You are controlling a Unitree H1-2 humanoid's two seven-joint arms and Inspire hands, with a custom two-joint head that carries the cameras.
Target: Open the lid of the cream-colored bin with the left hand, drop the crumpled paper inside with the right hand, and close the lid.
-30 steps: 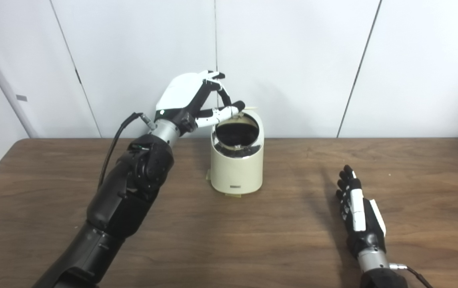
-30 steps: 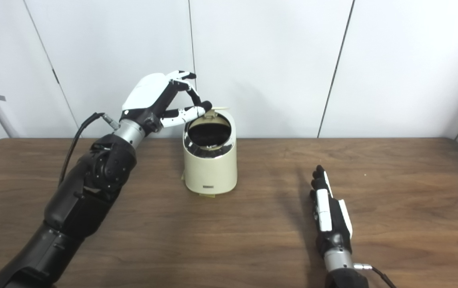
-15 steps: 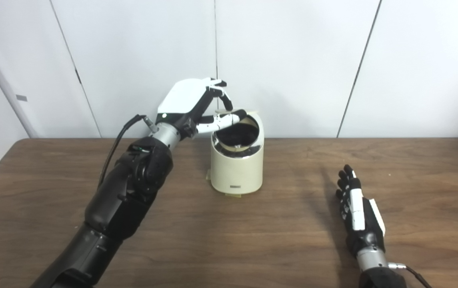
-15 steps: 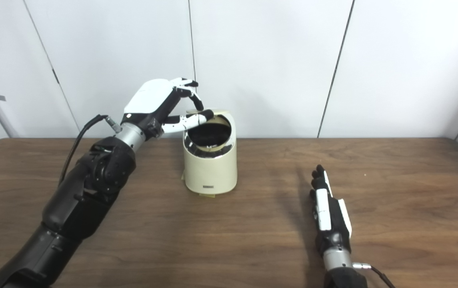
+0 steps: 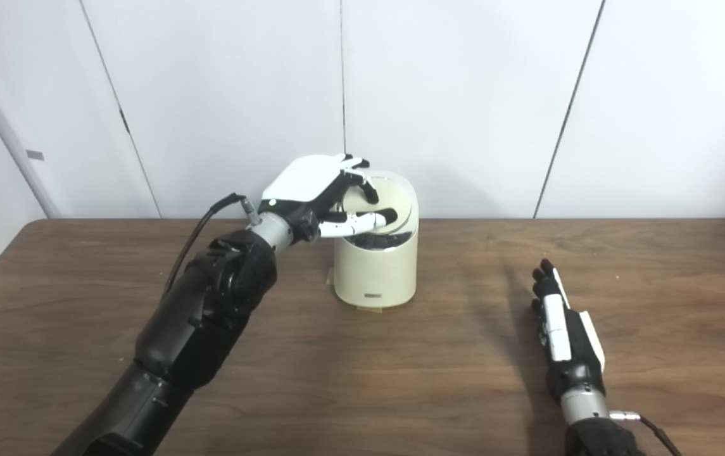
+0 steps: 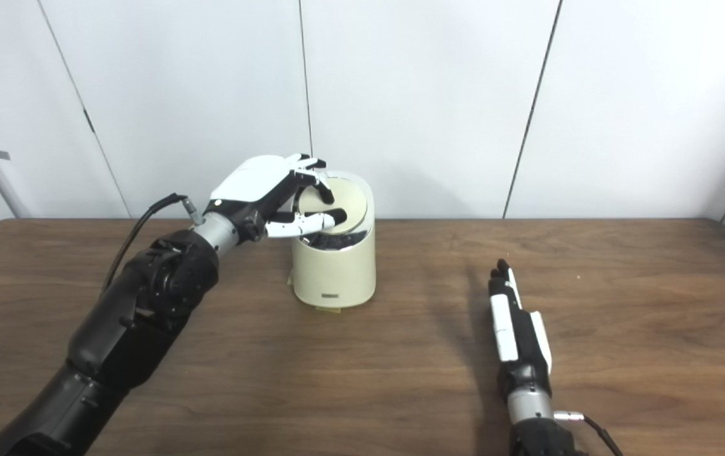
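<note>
Left hand (image 5: 318, 190) on lid (image 5: 382, 201) of one bin (image 5: 375, 269); right hand (image 5: 563, 335) flat, empty.

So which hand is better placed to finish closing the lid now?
The left hand. Its fingers already rest on the lid, which sits tilted over the bin with a dark gap at the front. The right hand is held above the table, apart from the bin.
</note>
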